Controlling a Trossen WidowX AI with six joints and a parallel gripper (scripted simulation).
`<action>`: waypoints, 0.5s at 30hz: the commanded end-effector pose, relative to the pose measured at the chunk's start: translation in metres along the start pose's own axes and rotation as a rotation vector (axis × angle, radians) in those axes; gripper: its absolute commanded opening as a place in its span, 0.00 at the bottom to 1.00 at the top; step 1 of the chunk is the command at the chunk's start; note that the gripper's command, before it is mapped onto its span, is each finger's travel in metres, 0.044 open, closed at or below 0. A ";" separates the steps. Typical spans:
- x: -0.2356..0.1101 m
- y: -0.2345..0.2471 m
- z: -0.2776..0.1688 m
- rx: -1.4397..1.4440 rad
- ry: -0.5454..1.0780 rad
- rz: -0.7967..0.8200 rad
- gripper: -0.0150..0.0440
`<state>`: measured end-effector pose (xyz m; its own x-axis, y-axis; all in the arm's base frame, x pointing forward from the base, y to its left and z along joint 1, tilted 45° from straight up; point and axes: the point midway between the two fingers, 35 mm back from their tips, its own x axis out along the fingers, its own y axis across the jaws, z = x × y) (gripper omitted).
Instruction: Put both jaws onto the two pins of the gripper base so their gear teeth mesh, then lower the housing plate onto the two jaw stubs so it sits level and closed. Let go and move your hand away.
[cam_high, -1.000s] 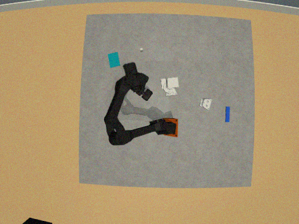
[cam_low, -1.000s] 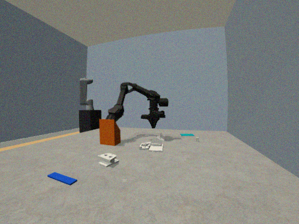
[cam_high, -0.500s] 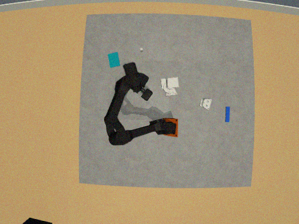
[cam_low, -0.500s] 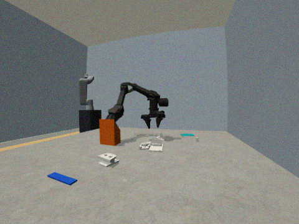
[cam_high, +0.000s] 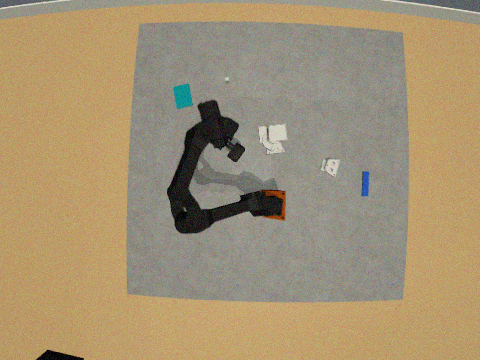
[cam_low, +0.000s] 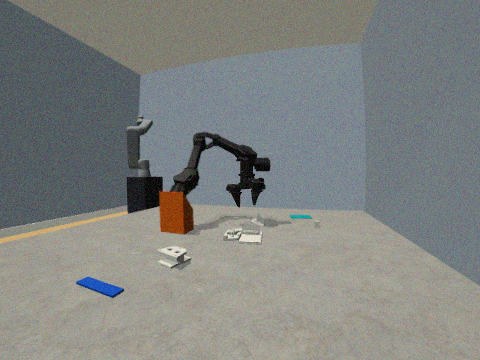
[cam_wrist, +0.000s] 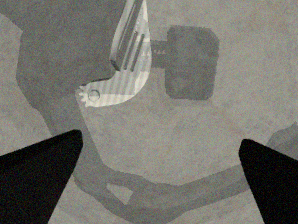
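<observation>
My gripper (cam_low: 246, 205) (cam_wrist: 161, 143) is wide open and empty, above the table. A white jaw (cam_wrist: 132, 75) (cam_low: 258, 220) with gear teeth and a round hole lies on the table ahead of the fingertips in the wrist view; the arm hides it in the top view. The white gripper base (cam_high: 275, 148) (cam_low: 233, 234) lies farther right in the top view, with what looks like the other jaw (cam_high: 262, 134) running up from it; meshing cannot be told. What looks like the housing plate (cam_high: 330, 166) (cam_low: 174, 251), with two holes, stands apart from the base.
A square white part (cam_high: 278, 132) (cam_low: 250, 238) is beside the base. An orange block (cam_high: 283, 205) (cam_low: 172, 212) is at the arm's foot. A teal sheet (cam_high: 183, 96) (cam_low: 300, 217), a small white piece (cam_high: 227, 79) (cam_low: 317, 224) and a blue strip (cam_high: 365, 183) (cam_low: 100, 286) lie farther out.
</observation>
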<state>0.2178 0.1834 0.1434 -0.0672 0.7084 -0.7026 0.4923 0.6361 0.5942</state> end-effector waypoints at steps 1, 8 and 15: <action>0.000 0.000 0.001 0.004 -0.001 0.000 1.00; 0.000 0.000 0.001 0.004 -0.001 0.000 1.00; -0.007 0.001 -0.003 -0.006 0.002 0.005 0.82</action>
<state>0.2172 0.1814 0.1438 -0.0696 0.7061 -0.7047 0.4975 0.6369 0.5890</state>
